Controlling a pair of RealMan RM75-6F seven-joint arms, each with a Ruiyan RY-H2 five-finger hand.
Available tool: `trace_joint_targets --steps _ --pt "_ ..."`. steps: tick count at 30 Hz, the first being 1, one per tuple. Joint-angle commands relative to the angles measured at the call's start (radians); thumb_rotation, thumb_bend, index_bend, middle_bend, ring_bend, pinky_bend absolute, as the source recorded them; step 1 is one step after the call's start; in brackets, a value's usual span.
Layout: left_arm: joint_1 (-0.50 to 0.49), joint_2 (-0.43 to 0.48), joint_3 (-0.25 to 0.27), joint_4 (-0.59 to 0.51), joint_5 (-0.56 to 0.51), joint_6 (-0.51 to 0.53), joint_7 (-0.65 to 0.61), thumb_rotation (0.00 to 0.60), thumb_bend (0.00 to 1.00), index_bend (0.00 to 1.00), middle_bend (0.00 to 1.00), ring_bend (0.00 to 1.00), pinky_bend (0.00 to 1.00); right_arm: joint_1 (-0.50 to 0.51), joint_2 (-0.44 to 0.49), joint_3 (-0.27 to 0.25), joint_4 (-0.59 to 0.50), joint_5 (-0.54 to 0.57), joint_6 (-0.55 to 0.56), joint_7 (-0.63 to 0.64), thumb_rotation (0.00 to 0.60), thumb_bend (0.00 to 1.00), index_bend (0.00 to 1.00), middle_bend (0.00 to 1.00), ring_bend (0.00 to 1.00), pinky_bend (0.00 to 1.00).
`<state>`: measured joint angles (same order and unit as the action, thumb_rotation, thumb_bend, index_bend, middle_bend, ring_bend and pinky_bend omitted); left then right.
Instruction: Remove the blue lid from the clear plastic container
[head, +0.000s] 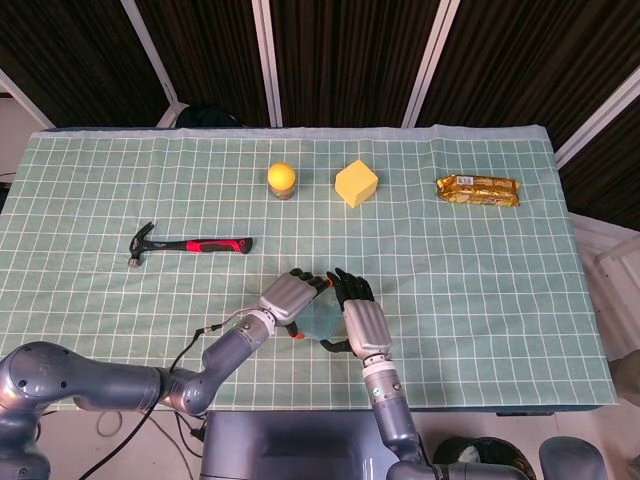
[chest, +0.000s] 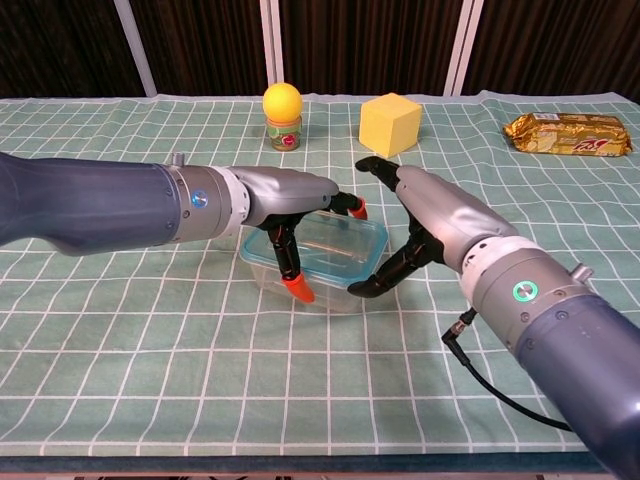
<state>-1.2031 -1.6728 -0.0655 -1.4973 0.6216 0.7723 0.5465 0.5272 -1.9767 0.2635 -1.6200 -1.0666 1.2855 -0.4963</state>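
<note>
Two hands flank the clear plastic container (chest: 318, 262); the left hand (chest: 292, 210) grips its near-left side, fingers draped over the blue lid (chest: 322, 240) — the right hand (chest: 418, 222) is spread open just beside its other edge; the lid looks seated still, so removal remains.

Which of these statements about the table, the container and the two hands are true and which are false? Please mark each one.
1. The left hand is over the clear container. True.
2. The blue lid lies on the cloth beside the hammer. False: it is on the container; the hammer lies apart, further left.
3. The right hand is at the container's right side. True.
4. The yellow block is inside the container. False: it stands at the far side of the table.
5. The gold packet is in the right hand. False: it lies far right, untouched.
</note>
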Motion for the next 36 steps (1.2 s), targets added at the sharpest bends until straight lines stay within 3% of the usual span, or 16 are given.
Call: trace_joint_targets --steps 1,16,36 --pt "-0.001 -0.001 -0.001 0.0 -0.001 0.0 0.001 0.6 0.17 0.14 0.25 0.29 0.39 -0.002 -0.002 0.002 -0.002 0.007 0.001 0.001 0.6 0.2 0.0 0.0 0.0 0.0" --pt "-0.006 0.003 0.003 -0.006 0.0 -0.011 0.005 0.6 0.17 0.14 0.24 0.28 0.39 -0.002 -0.03 0.033 0.026 0.004 0.016 0.063 0.6 0.2 0.0 0.0 0.0 0.0" --pt "-0.033 0.031 0.012 -0.012 0.01 -0.072 -0.021 0.6 0.17 0.11 0.21 0.24 0.37 -0.026 -0.045 0.002 0.109 -0.125 0.05 0.204 0.6 0.2 0.0 0.0 0.0 0.0"
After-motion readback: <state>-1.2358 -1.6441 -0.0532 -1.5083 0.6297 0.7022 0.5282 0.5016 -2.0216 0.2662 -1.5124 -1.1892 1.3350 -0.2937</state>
